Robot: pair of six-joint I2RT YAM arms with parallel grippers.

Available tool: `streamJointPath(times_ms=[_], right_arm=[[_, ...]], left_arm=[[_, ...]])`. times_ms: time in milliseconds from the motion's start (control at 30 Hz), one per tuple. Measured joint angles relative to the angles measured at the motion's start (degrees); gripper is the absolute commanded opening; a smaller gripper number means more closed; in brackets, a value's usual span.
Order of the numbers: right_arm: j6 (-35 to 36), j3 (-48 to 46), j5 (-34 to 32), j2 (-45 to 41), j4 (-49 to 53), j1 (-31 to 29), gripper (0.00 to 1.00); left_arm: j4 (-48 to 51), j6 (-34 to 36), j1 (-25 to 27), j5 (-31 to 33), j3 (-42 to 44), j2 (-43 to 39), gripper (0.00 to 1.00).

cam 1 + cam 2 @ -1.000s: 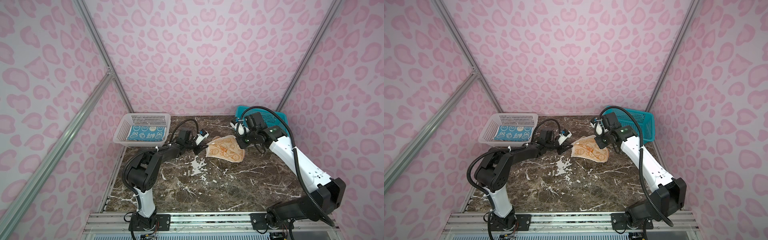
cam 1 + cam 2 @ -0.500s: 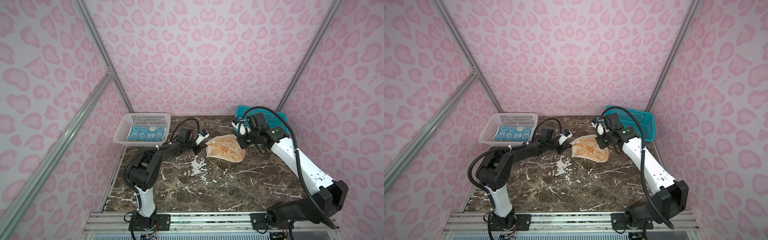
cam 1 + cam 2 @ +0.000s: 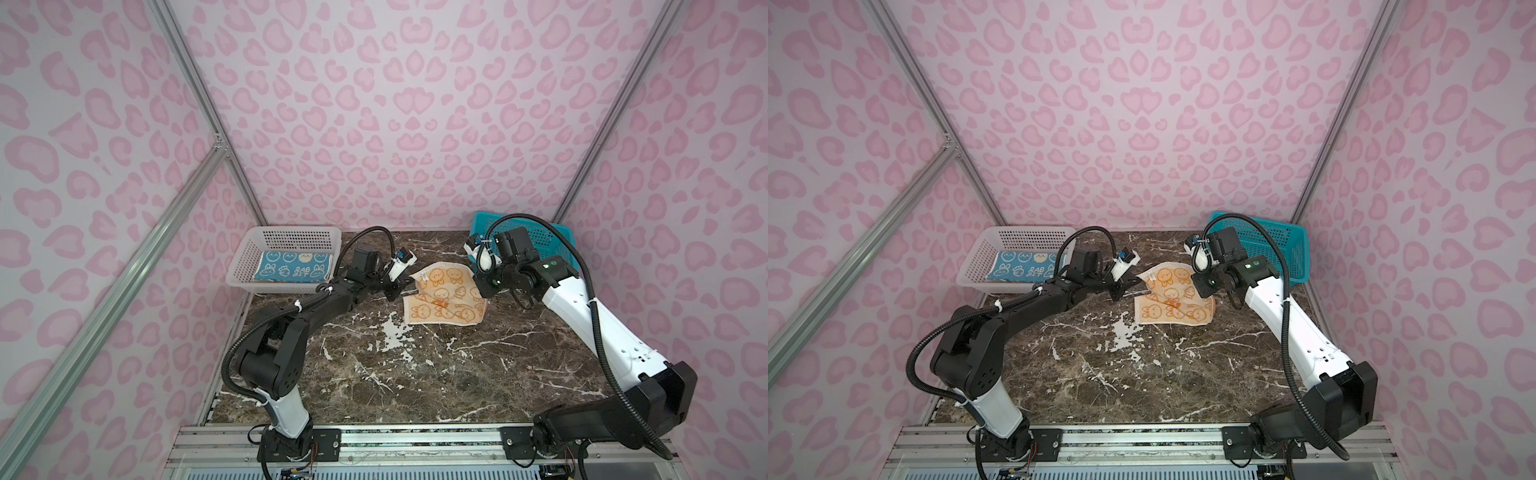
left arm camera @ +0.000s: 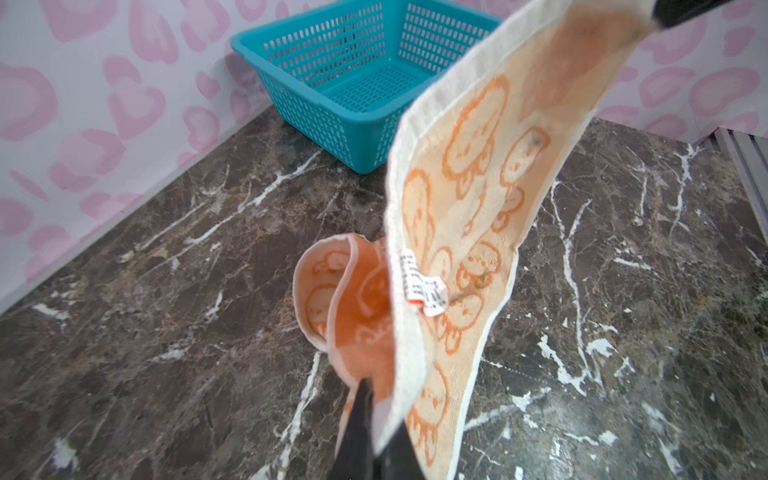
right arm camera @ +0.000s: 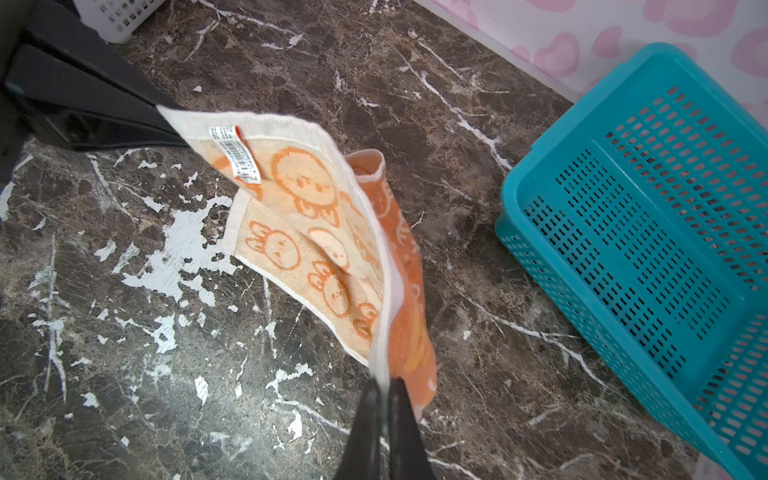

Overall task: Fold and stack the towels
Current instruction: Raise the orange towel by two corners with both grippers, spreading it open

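Left wrist view: left gripper [image 4: 376, 401] pinches the orange towel [image 4: 469, 174] by a corner.
Right gripper [image 5: 384, 388]: nipping the other corner.
Fold: we hold both corners up, the right one higher, edge slack.

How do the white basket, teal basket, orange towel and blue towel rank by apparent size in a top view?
Largest: white basket and teal basket, alike; the right arm hides part of the teal one, so unranked.
Then: orange towel.
Smallest: blue towel, folded in the white basket.
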State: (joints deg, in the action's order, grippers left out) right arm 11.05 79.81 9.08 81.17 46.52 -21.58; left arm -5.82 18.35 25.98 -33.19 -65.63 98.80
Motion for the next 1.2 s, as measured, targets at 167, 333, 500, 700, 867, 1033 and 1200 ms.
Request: streamJointPath(times_ms=[167,333,500,700,867,1033,1200], right_arm=[[-1.5,0.9,-0.5,-0.2,-1.2,1.0,0.00],[-4.2,5.7,0.7,0.6,-4.4,3.7,0.00],[-5.9,13.5,4.6,1.4,-8.0,5.7,0.00],[-5.2,17.8,12.0,-2.9,-8.9,5.5,0.00],[-2.6,17.5,16.7,-10.5,-7.1,3.4,0.00],[-2.2,16.8,21.2,-17.2,-4.5,1.7,0.00],[-2.9,15.6,26.0,-21.8,-4.4,1.5,0.00]], left_arm=[[1.5,-0.1,-0.9,4.7,-1.3,-5.8,0.04],[4.9,1.2,-1.9,9.1,-6.5,-10.8,0.04],[9.7,5.1,-1.9,12.3,-14.2,-15.0,0.04],[14.0,9.7,-1.9,11.4,-15.9,-23.7,0.04],[18.1,13.4,-1.9,7.1,-15.2,-33.4,0.04],[22.8,14.6,-1.7,2.5,-15.1,-41.2,0.04],[25.3,13.7,-1.6,-0.8,-14.9,-45.6,0.04]])
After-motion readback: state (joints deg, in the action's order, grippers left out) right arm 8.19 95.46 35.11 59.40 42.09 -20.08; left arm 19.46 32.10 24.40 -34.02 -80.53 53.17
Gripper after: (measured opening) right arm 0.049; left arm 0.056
